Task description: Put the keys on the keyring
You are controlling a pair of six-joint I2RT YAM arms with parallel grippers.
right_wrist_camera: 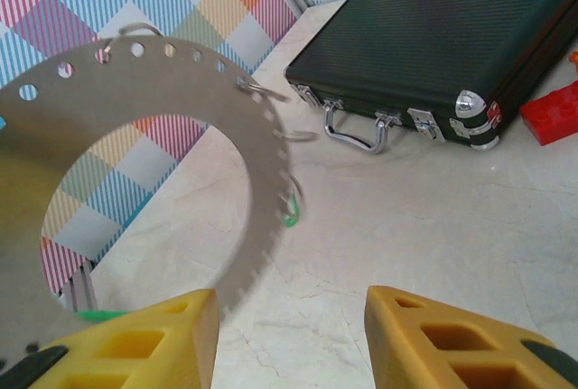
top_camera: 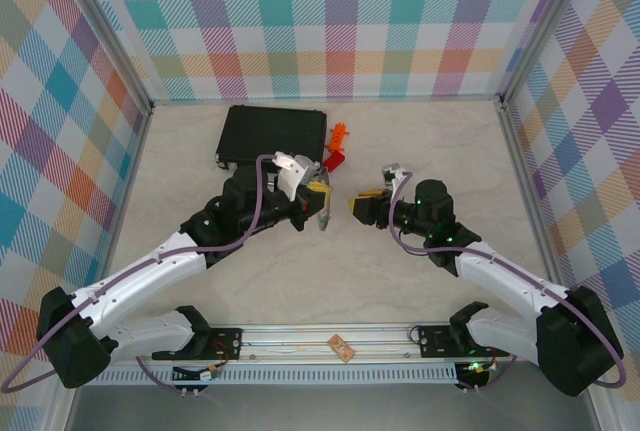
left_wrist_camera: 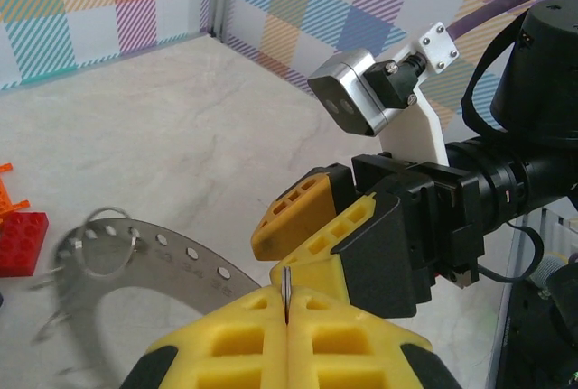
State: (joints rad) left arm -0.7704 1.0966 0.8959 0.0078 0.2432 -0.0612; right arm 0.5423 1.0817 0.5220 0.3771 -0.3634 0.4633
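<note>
My left gripper (left_wrist_camera: 285,310) sits closest to the lens, its yellow fingers (left_wrist_camera: 226,339) pressed together and pinching the thin edge of the keyring (left_wrist_camera: 172,258), whose grey arc with its row of holes runs off to the left above the table. From above, the left gripper (top_camera: 318,207) holds the ring on edge over the middle of the table, just near of the black case (top_camera: 275,133) and the red brick (top_camera: 335,159). The right gripper (top_camera: 358,206) faces it from the right, close but apart. On the right wrist camera the keyring (right_wrist_camera: 257,150) fills the left side, standing ahead of the right gripper (right_wrist_camera: 289,335). Its fingers (right_wrist_camera: 452,339) are spread with nothing between them, and the ring's lower rim passes just beside the left finger. Small wire loops hang from the rim holes, and one green-tagged key (right_wrist_camera: 289,216) dangles at the ring's right edge, so I judge at least one key is on. A second speck of green shows beside the left finger, too small for me to identify, so I cannot tell whether the other key is threaded.
</note>
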